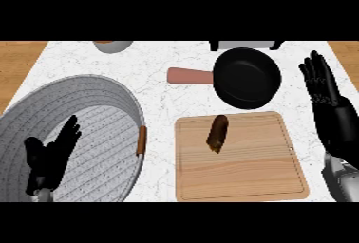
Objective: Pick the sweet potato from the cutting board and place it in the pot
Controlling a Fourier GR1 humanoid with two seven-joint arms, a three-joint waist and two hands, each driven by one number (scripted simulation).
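Both robot hands, left (51, 156) & right (328, 95), open w/ nothing held; sweet potato (217, 134) on cutting board (242, 182).

A grey bowl (112, 45) and a dark object (243, 45) are cut off at the counter's far edge.

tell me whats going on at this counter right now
Nothing is being held yet. The sweet potato lies on the wooden cutting board, untouched. The robot's right hand is open beside the board's right edge, fingers straight, not touching the vegetable. The left hand is open over the big grey pot at the left, which has nothing visible in it. A black frying pan with a reddish handle sits behind the board. The pick has not started.
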